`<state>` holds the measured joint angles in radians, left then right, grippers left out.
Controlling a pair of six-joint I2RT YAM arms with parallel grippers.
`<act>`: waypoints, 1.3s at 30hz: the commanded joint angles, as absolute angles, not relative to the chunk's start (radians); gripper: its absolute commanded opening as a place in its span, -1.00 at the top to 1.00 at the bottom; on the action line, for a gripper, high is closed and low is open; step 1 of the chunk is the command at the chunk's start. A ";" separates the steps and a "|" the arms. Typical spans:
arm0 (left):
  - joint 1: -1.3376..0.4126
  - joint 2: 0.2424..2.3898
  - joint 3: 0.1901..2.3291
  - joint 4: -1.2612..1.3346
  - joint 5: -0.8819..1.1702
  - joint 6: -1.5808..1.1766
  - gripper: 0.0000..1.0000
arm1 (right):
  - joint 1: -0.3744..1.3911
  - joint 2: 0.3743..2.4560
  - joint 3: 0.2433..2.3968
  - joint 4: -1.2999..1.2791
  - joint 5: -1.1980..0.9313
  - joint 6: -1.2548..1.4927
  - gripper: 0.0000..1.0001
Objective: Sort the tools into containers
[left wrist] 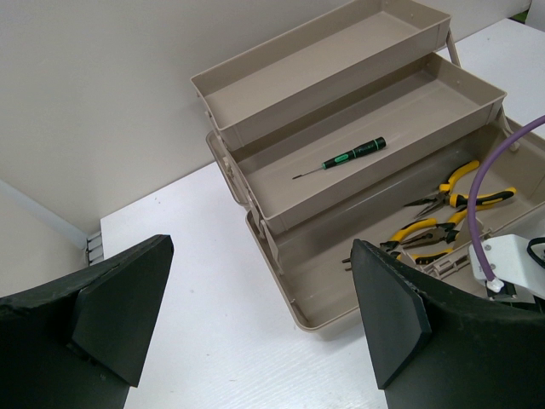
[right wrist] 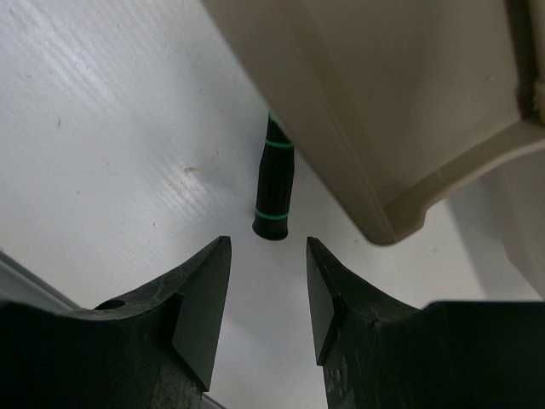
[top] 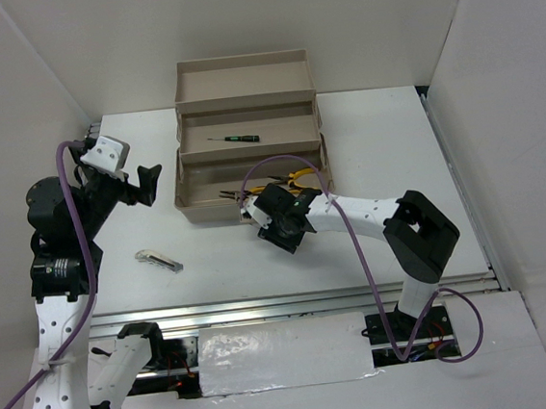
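Around the bench's point(top: 413, 152) middle, beside the smooth beige toolbox's point(right wrist: 358, 128) near wall, a round black green-ringed screwdriver point(right wrist: 275, 183) lies; the right gripper point(right wrist: 268, 247) hangs spread before it. By the left edge the left gripper point(left wrist: 262, 247) gapes wide.

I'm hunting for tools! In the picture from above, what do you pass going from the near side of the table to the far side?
small grey tool, yellow-handled pliers, green-marked screwdriver, top tray

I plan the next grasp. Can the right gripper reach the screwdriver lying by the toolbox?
Probably yes: the open right gripper faces the screwdriver handle end, nothing between; the toolbox hides its tip.
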<state>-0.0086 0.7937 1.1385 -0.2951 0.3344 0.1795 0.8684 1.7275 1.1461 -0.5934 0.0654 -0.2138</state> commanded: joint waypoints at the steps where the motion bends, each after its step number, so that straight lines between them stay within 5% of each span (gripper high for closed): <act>1: -0.003 0.782 1.155 -0.244 0.348 0.140 -0.99 | 0.879 1.753 1.166 -0.511 0.097 -0.192 0.03; 21: -0.003 0.818 1.209 -0.219 0.351 0.130 -0.99 | 0.838 1.787 1.048 -0.414 0.060 -0.265 0.30; 26: -0.005 0.818 1.207 -0.221 0.342 0.135 -0.99 | 0.841 1.758 1.026 -0.425 0.058 -0.267 0.60; 29: -0.003 0.808 1.197 -0.221 0.342 0.138 -0.99 | 0.850 1.691 0.994 -0.452 0.037 -0.265 1.00; 39: -0.005 0.775 1.146 -0.204 0.354 0.118 -0.99 | 0.940 1.217 0.842 -0.632 0.005 -0.415 1.00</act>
<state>-0.0086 0.7895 1.1568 -0.2565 0.3389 0.1490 0.9173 1.3247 0.8455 -0.5606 0.0177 -0.3321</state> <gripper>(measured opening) 0.993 0.269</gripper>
